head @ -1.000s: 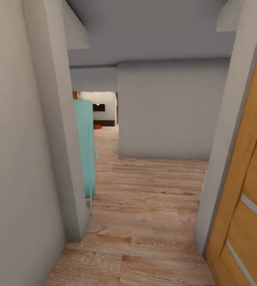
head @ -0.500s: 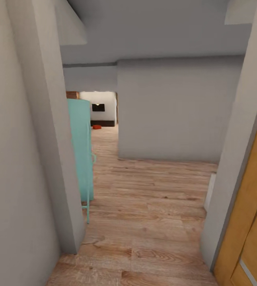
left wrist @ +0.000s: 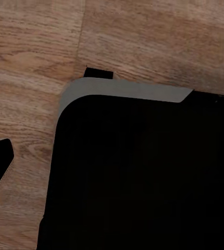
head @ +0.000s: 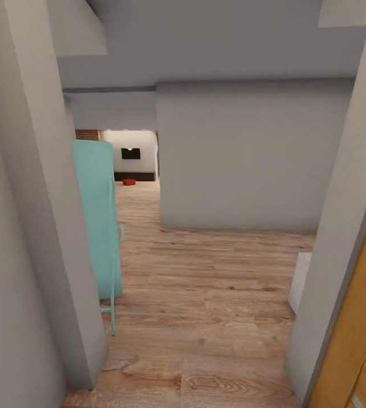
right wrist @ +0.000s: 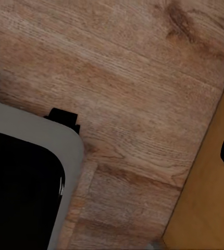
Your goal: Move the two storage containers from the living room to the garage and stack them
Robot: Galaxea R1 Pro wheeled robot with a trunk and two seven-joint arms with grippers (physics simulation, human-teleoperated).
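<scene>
A storage container (head: 128, 182) lies far down the wood-plank floor (head: 205, 317) in the living room. Squeezing between the grey wall corner (head: 86, 340) and orange door (head: 353, 340) risks clipping either. Claw states: cannot tell.

Matt plaster and grained wood in a hallway

The light wood-plank floor (head: 205, 294) shows knots and grain with a dull sheen; the pale grey walls (head: 245, 153) look smooth and matt; the orange-wood door (head: 358, 340) is smooth veneer; the turquoise panel (head: 95, 221) looks like smooth painted metal.
</scene>
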